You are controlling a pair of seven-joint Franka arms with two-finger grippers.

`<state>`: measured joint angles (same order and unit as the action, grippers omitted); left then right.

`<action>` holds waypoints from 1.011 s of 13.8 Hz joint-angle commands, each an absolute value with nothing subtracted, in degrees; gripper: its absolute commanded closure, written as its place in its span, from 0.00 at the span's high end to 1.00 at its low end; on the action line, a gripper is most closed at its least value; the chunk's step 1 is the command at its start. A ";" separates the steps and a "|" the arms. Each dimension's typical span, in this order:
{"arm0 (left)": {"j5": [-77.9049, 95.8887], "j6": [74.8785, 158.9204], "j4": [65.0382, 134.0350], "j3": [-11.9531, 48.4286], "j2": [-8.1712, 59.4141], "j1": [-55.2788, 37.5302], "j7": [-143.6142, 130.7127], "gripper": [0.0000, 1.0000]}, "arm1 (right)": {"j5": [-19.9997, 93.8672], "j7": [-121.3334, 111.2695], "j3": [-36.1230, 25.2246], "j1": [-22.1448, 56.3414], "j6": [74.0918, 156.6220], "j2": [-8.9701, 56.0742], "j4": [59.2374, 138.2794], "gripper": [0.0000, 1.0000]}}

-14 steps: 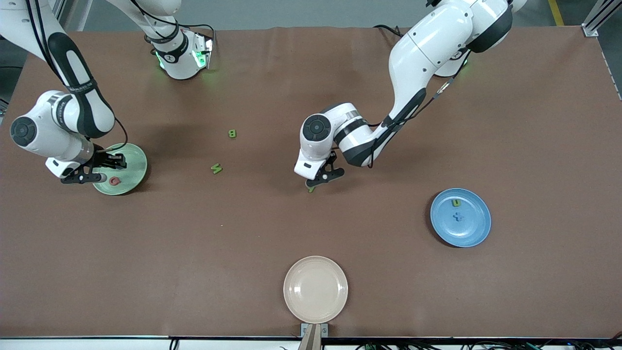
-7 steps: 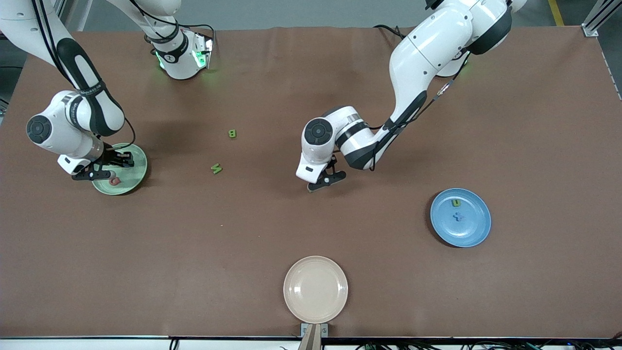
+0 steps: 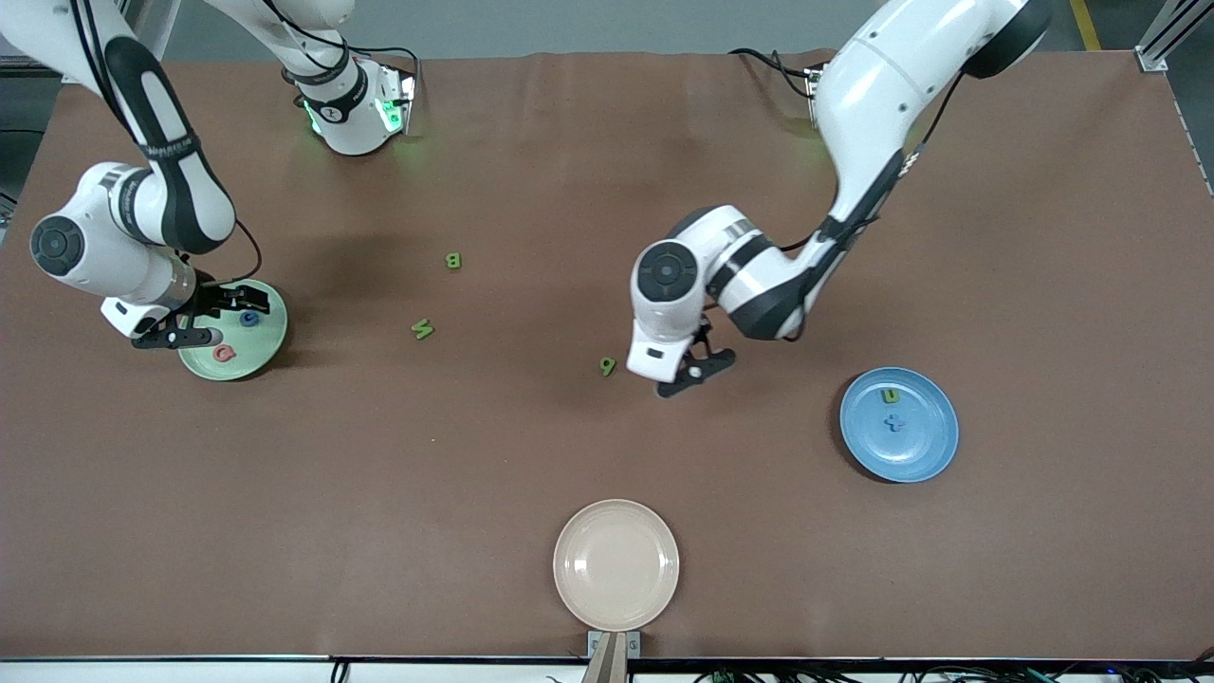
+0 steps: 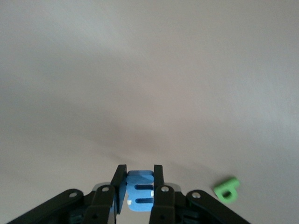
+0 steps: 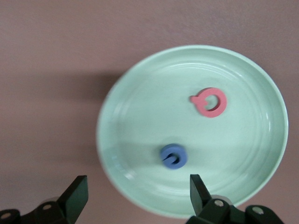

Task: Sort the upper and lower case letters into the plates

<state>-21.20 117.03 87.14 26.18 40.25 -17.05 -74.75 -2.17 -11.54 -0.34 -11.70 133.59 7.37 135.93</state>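
Observation:
The mint green plate [image 3: 270, 337] lies toward the right arm's end of the table and holds a pink letter [image 3: 224, 353] and a small blue letter [image 3: 249, 319]. My right gripper [image 3: 213, 321] hangs open and empty over it. In the right wrist view the plate [image 5: 140, 116], pink letter [image 5: 210, 102] and blue letter [image 5: 173, 156] show beyond my right gripper [image 5: 138, 191]. My left gripper [image 3: 690, 375] is over bare table, shut on a blue letter E [image 4: 140, 193], as the left wrist view [image 4: 139, 175] shows. A green letter [image 3: 608, 365] lies beside it [image 4: 227, 189]. The sky blue plate [image 3: 925, 451] holds two letters.
A green B [image 3: 453, 260] and another green letter [image 3: 423, 329] lie on the table between the two arms. A cream-beige plate [image 3: 616, 565] sits near the front edge. In the blue plate lie a green letter [image 3: 891, 396] and a blue one [image 3: 893, 423].
My left gripper has moved off the green letter toward the blue plate, uncovering that letter. A small blue letter now lies in the mint plate under my right gripper.

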 commanded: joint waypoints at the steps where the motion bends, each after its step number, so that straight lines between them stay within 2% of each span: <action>1: -21.27 116.63 93.41 26.28 34.73 -10.05 -67.63 0.02 | -2.55 1.63 -0.09 -4.16 128.16 0.27 138.16 0.97; 7: -21.36 115.66 97.65 26.28 31.90 4.64 -45.82 0.02 | -1.93 39.40 -0.09 13.25 131.12 1.31 137.90 0.97; 10: -21.36 116.19 97.65 26.19 33.39 10.96 -38.17 0.04 | -1.76 55.76 -0.09 18.35 137.79 6.22 137.73 0.97; 14: -26.97 119.35 97.47 26.19 37.52 16.43 -35.33 0.20 | 0.17 66.35 0.00 21.88 148.16 14.04 137.90 0.96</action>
<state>-23.97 117.61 97.26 25.65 35.68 15.15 -35.59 -1.29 62.62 0.51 20.21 144.13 10.49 137.87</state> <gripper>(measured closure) 0.727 0.035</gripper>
